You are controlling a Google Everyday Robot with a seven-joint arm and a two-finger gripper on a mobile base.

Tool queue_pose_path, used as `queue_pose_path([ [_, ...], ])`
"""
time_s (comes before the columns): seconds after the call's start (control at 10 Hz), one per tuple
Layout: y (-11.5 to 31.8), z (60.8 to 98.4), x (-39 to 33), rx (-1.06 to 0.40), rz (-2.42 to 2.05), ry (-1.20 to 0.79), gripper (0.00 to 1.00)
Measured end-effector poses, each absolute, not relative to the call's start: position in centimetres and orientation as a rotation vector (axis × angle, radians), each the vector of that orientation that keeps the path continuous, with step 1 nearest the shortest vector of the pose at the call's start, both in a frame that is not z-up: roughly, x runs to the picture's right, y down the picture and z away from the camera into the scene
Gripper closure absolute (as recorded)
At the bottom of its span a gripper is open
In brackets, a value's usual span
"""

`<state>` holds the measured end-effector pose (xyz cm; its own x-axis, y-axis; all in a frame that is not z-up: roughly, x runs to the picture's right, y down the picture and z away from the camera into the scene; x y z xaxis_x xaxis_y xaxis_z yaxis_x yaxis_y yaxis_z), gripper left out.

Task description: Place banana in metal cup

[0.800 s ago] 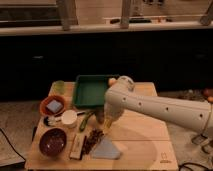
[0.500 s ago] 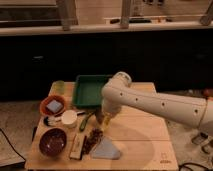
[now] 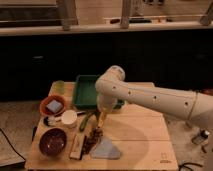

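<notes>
Though the arm point(image 3: 150, 97) has swung toward the tray point(image 3: 84, 93), the end effector point(image 3: 102, 115) stays shut above the table point(image 3: 142, 137).

A wooden table point(image 3: 145, 131) is bearing a green tray point(image 3: 89, 91) at its far edge and a purple bowl point(image 3: 52, 141) near its front left corner; the gripper point(image 3: 101, 122) is hovering over its middle.
</notes>
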<state>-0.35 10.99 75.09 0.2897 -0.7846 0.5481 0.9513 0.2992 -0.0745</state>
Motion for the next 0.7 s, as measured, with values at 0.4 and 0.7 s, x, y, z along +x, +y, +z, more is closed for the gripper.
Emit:
queue_pose_path([
  [0.4,9.6,75.8,-1.5,-0.439,-1.247,-0.464,0.96],
  [0.7,8.9,76.4,-1.9,-0.454,-1.261,-0.461,0.79],
])
